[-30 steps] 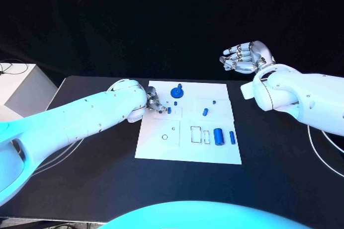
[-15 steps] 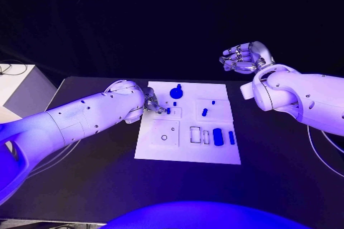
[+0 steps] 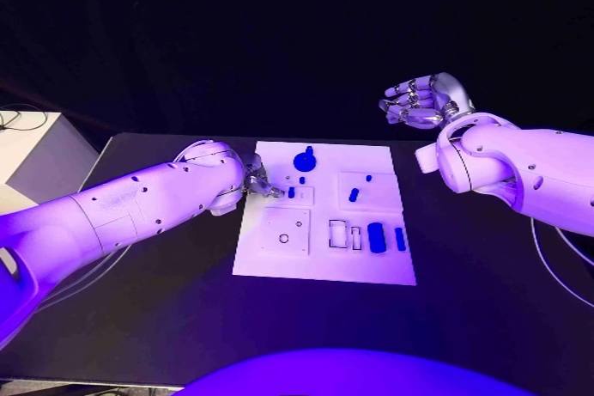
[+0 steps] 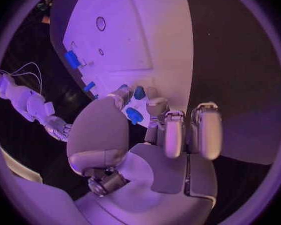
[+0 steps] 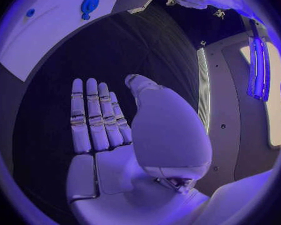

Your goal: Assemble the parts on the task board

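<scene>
White task board (image 3: 324, 267) in the middle of the black table (image 3: 173, 310), with bare tabletop along its near edge and on both sides. In the near row of the board: a small ring mark (image 3: 283, 238) to the left, then a rectangular recess (image 3: 338, 233), then a thick blue cylinder (image 3: 376, 237) and a thinner blue pin (image 3: 400, 237) lying side by side toward the right edge. Farther up, a short blue peg (image 3: 353, 194) lying slanted, and at the far edge a round blue knob part (image 3: 305, 161).

Left hand (image 3: 263, 183) at the left edge of the board, mostly hidden behind its own white forearm in the head view. In the left wrist view, fingers (image 4: 172, 135) curled down over the board with a small blue part (image 4: 134, 116) among the fingertips; cannot tell whether gripped or only touched. Another blue piece (image 4: 139, 92) just beyond.

Right hand (image 3: 425, 100) raised beyond the far right corner of the board, well apart from it. In the right wrist view, fingers (image 5: 93, 120) stretched out flat, side by side, holding nothing.
</scene>
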Robot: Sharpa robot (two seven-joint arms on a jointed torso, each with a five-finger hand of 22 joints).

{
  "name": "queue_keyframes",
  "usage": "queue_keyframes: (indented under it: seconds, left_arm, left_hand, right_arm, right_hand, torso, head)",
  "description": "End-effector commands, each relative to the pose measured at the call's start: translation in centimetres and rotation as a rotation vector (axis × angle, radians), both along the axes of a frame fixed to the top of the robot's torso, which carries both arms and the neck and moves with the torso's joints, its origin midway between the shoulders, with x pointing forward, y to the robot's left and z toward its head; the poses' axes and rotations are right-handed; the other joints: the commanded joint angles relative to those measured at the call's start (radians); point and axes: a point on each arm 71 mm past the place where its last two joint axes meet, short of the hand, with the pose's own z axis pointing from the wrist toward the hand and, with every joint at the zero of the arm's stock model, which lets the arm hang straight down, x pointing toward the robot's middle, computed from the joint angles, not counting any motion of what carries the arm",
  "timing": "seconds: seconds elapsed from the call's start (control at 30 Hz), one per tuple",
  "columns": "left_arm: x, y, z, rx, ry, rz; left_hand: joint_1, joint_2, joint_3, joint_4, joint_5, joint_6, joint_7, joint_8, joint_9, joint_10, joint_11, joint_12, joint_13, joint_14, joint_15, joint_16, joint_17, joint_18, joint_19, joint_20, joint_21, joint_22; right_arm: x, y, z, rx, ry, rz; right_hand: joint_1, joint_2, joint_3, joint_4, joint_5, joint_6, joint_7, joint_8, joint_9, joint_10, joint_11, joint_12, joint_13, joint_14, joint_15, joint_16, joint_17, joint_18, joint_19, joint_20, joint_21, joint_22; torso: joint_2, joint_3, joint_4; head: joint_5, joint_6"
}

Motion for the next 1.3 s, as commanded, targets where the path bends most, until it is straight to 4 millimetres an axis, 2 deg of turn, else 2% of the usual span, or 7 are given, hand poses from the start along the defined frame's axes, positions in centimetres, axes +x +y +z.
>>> queue_keyframes:
  seconds: [0.03,0.6,0.77,0.83,1.07,1.2,1.3]
  left_arm:
    - [-0.2,-0.1,-0.2,0.006,0.011,-0.012]
    - [-1.4,0.0,1.0,-0.111,0.025,-0.010]
    - [-1.6,0.6,1.6,-0.184,0.024,0.008]
    - [-1.8,1.3,2.1,-0.262,0.021,0.024]
    - [-1.8,3.0,3.8,-0.499,-0.061,0.052]
    - [-1.3,3.3,4.7,-0.614,-0.162,0.036]
    - [-1.0,2.9,5.2,-0.643,-0.234,-0.007]
  left_hand:
    - [0.002,0.004,-0.012,-0.001,-0.006,0.002,0.001,0.001,0.001,-0.005,0.000,-0.004,-0.001,0.104,0.003,0.003,0.263,-0.003,-0.002,0.003,-0.002,0.058]
    - [0.030,0.012,-0.042,-0.001,-0.005,-0.010,0.004,0.000,0.002,-0.023,0.003,-0.018,-0.028,0.104,0.005,0.003,0.263,0.002,-0.017,0.005,-0.014,0.036]
    - [0.083,0.027,-0.074,-0.001,0.003,-0.059,0.026,-0.014,-0.001,-0.105,0.022,-0.080,-0.135,0.091,0.021,-0.016,0.230,0.017,-0.066,0.015,-0.054,-0.031]
    - [0.129,0.036,-0.082,-0.001,0.011,-0.115,0.053,-0.039,-0.015,-0.215,0.047,-0.155,-0.252,0.054,0.043,-0.063,0.154,0.038,-0.137,0.032,-0.113,-0.123]
    - [0.302,0.050,-0.010,-0.011,0.021,-0.180,0.093,-0.084,-0.077,-0.326,0.084,-0.193,-0.296,-0.051,0.078,-0.162,-0.006,0.080,-0.286,0.069,-0.252,-0.316]
    - [0.465,0.030,0.194,-0.074,0.015,-0.177,0.124,-0.130,-0.156,-0.416,0.111,-0.276,-0.366,-0.252,0.100,-0.351,-0.262,0.130,-0.484,0.086,-0.459,-0.570]
    - [0.474,0.012,0.250,-0.117,0.006,-0.178,0.134,-0.170,-0.209,-0.435,0.123,-0.343,-0.427,-0.390,0.113,-0.490,-0.434,0.131,-0.514,0.096,-0.487,-0.582]
  right_arm:
    - [0.0,0.1,0.0,-0.003,-0.002,0.017]
    - [-0.1,0.1,-0.2,-0.004,0.003,0.016]
    - [-0.1,0.0,-0.4,-0.005,0.008,0.016]
    - [-0.1,-0.1,-0.5,-0.014,0.010,0.021]
    - [-0.2,-0.3,-0.7,-0.049,0.009,0.039]
    - [-0.2,-0.5,-0.9,-0.067,0.005,0.045]
    - [-0.2,-0.5,-1.0,-0.077,0.003,0.051]
  right_hand:
    - [-0.009,-0.002,0.002,0.000,0.004,-0.003,0.012,-0.006,-0.001,-0.006,0.000,-0.003,0.000,-0.001,0.006,-0.005,-0.001,0.014,-0.009,0.000,0.001,-0.001]
    - [-0.009,-0.002,0.002,0.000,0.004,-0.003,0.012,-0.006,-0.001,-0.006,0.000,-0.003,0.000,-0.001,0.006,-0.005,-0.001,0.014,-0.009,0.000,0.001,-0.001]
    - [-0.009,-0.003,0.001,-0.001,0.007,-0.003,0.013,-0.007,-0.001,-0.006,0.000,-0.004,0.000,-0.001,0.007,-0.006,-0.002,0.014,-0.010,0.000,0.001,-0.004]
    - [0.006,-0.004,0.007,-0.011,0.005,-0.003,0.012,-0.007,-0.002,-0.006,-0.001,-0.004,0.000,0.000,0.006,-0.008,-0.004,0.015,-0.009,0.000,0.002,-0.007]
    - [0.045,-0.005,0.039,-0.039,-0.009,0.006,0.009,-0.005,-0.001,-0.002,-0.004,-0.008,-0.001,0.011,0.002,-0.011,-0.010,0.015,-0.001,-0.004,0.006,-0.017]
    - [0.057,-0.005,0.055,-0.048,-0.010,0.010,0.007,-0.004,-0.001,-0.003,-0.005,-0.013,-0.002,0.015,0.001,-0.012,-0.012,0.015,0.003,-0.006,0.007,-0.020]
    - [0.064,-0.008,0.067,-0.054,-0.010,0.014,0.005,-0.003,-0.001,-0.003,-0.006,-0.016,-0.002,0.018,-0.001,-0.013,-0.014,0.015,0.005,-0.008,0.008,-0.022]
  torso:
    - [0.000,0.0000,0.0004]
    - [-0.002,0.0001,0.0003]
    - [-0.001,-0.0008,-0.0017]
    - [-0.002,-0.0002,-0.0012]
    - [-0.004,-0.0004,-0.0001]
    - [-0.005,-0.0006,-0.0004]
    - [-0.006,-0.0007,-0.0012]
  head:
    - [0.001,0.000]
    - [0.004,0.008]
    - [0.004,0.014]
    - [0.001,0.017]
    - [-0.008,0.025]
    - [-0.010,0.029]
    - [-0.009,0.031]
